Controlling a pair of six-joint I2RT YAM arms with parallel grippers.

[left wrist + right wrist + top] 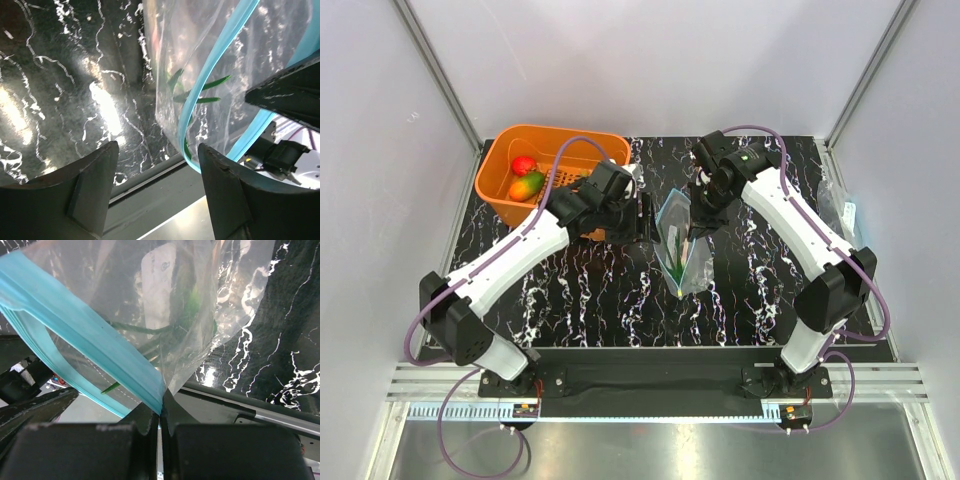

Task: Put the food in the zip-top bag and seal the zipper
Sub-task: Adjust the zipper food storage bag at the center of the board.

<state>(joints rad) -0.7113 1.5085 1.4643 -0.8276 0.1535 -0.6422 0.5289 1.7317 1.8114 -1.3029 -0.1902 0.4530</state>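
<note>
Our right gripper (pixel 161 415) pinches the light teal zipper strip (pixel 75 325) of the clear crinkly plastic bag (pixel 682 245), with the thin green chive bunch (pixel 200 90) inside. Our left gripper (pixel 159 160) gapes empty beside it. We judge the red apple (pixel 524 165) and orange-green mango (pixel 527 186), lying in the orange slotted basket (pixel 486 180), and the sealing are left.

black white-veined tabletop (pixel 590 290), orange slotted basket (pixel 492 192) on its far left corner
</note>
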